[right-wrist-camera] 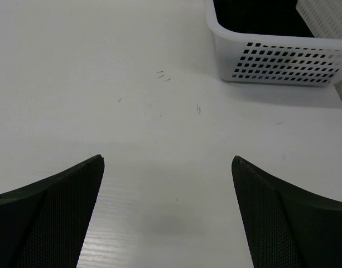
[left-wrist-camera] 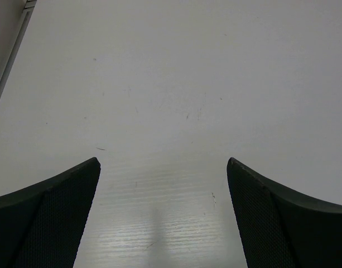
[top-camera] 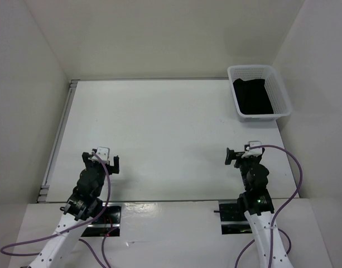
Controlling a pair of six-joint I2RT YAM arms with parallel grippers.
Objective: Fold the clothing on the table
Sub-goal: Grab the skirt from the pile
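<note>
Black clothing point(top-camera: 252, 96) lies inside the mesh basket point(top-camera: 264, 117) at the far right of the table point(top-camera: 159, 123). The left wrist view shows neither. Left gripper point(top-camera: 105, 162) and right gripper point(top-camera: 237, 155) are spread wide and empty.

white plastic mesh basket point(top-camera: 264, 116), far right corner

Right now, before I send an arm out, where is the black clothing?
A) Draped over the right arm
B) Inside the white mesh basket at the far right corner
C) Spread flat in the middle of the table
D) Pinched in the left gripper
B: the clothing lies bunched inside the basket at the table's far right, while the left gripper and right gripper both stand open and hold nothing.
</note>
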